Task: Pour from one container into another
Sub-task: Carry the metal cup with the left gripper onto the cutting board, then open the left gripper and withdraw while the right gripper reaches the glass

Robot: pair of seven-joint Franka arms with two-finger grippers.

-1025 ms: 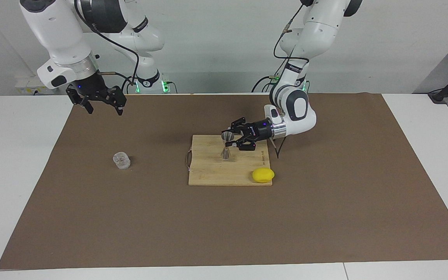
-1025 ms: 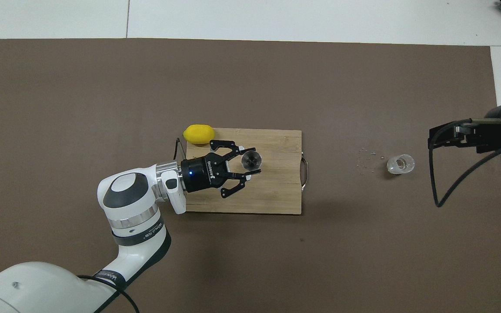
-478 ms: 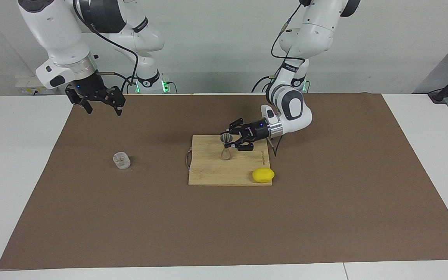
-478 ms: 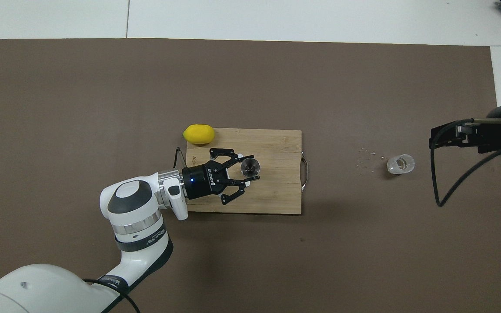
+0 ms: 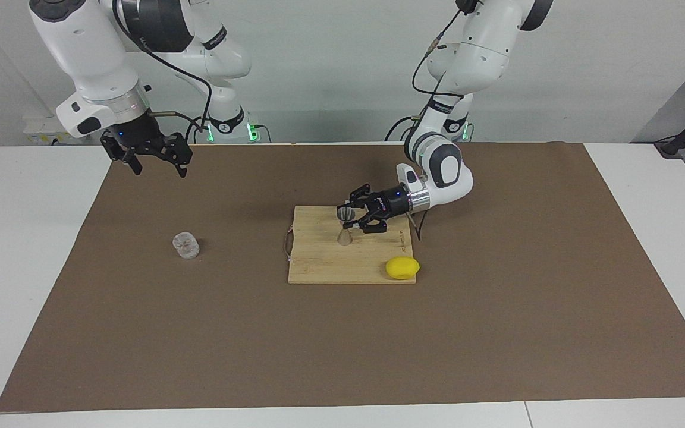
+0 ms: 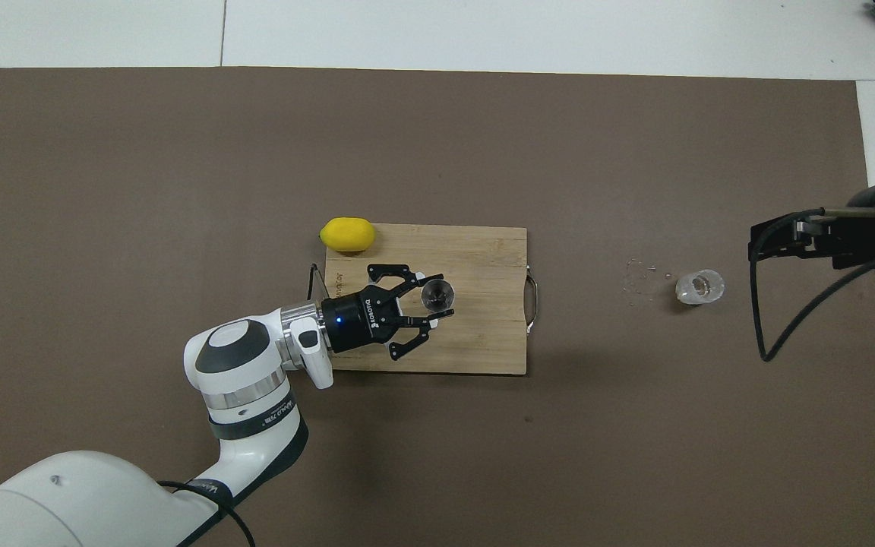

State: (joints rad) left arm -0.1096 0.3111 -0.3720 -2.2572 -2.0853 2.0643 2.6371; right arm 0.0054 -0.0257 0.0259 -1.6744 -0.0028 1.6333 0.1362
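Jigger [image 5: 344, 226] sits between my left tool's [image 5: 348, 217] narrow fingers; a skewed squeeze could topple it. Right tool [image 5: 153, 159] waits, wide.

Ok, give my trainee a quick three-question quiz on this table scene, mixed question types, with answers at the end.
1. True or false: the jigger stands on the cutting board.
2. Which is at the jigger's upper cup: A) left claw B) right claw?
3. Fill in: the lemon lies at the board's corner ____ from the robots than the jigger.

Key: 1 true. 2 A; the right claw waits raised at its own end, and the glass cup sits alone on the brown mat. 3 farther.
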